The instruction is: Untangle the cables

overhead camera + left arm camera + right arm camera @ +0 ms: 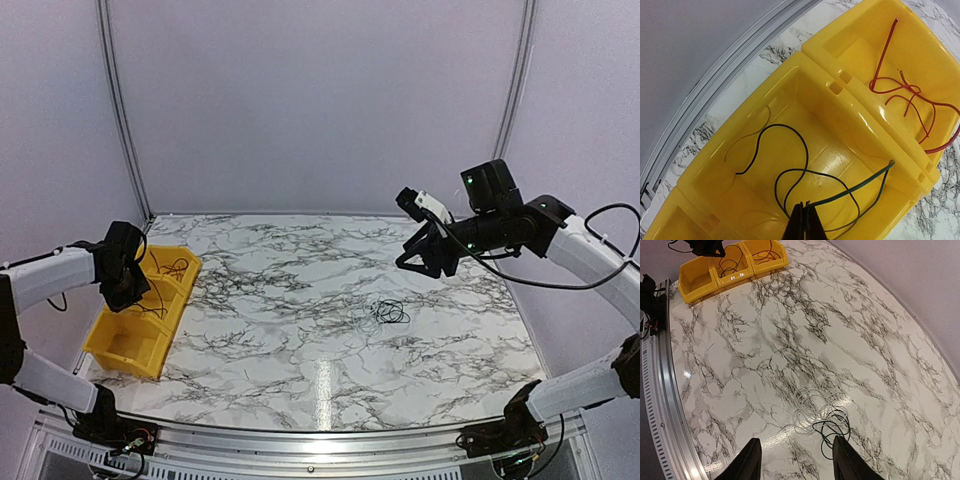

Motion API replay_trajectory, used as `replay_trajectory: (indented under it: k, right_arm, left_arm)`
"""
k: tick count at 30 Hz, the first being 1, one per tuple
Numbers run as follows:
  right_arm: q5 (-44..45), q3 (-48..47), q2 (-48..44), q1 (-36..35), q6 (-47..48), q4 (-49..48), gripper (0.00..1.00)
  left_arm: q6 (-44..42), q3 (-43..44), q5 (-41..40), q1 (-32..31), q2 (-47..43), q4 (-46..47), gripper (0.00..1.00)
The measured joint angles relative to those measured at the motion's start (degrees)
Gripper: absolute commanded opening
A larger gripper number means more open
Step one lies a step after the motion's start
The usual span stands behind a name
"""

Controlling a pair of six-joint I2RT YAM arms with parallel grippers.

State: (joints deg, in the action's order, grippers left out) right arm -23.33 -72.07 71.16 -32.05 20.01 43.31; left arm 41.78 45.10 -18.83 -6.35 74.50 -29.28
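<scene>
While the left tool (804,206) hangs over the yellow bin (855,117) at the left edge of the tabletop (300,300), its fingers are pinched together on a green wire (860,186), which runs out from the tips and stays inside the middle compartment. A black wire (790,126) lies loosely curled in that same compartment, and a red wire (882,55) sits alone in the next one. The step in hand looks like sorting: a freed strand is being dropped off. Whether green belongs with black or in another compartment cannot be told.

Right of centre on the tabletop, well apart from the bin, lies the remaining tangle (388,312). It is a white coil (810,405) overlapping a dark wire (832,427). The right tool (796,439) is poised above it with its fingers partly open, holding nothing.

Next, the left tool probably needs to release the green wire. The right one then has to come down on a single strand at the edge of the tangle, not on the overlap.
</scene>
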Motion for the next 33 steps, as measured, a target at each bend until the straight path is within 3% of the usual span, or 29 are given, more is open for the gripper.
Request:
replay_trajectory:
  k: [8,12,20,27,29,33]
  right_arm:
    - [0.61,1.57,-2.19,0.0,0.2,0.04,0.49]
    - [0.98,1.57,-2.56,0.0,0.59,0.09,0.49]
    - [1.44,1.57,-2.51,0.0,1.05,0.33,0.49]
    - [1.57,1.14,-1.18,0.59,0.96,0.52,0.5]
    - [1.11,0.61,-0.46,1.6,1.01,0.42,0.51]
    - [-1.55,0.31,1.6,8.13,1.4,0.15,0.5]
  left_arm:
    - [-0.61,3.08,0.74,0.0,4.83,-1.05,0.0]
    - [0.09,3.45,2.01,0.0,4.07,-3.08,0.26]
    - [0.48,8.55,2.51,0.04,-1.53,-10.08,0.5]
    - [-1.51,17.42,-0.24,0.04,-3.76,-16.5,0.52]
    - [-2.23,19.58,-0.04,0.04,-3.58,-17.14,0.48]
    - [-5.2,23.91,2.93,-1.36,-2.78,-15.47,0.44]
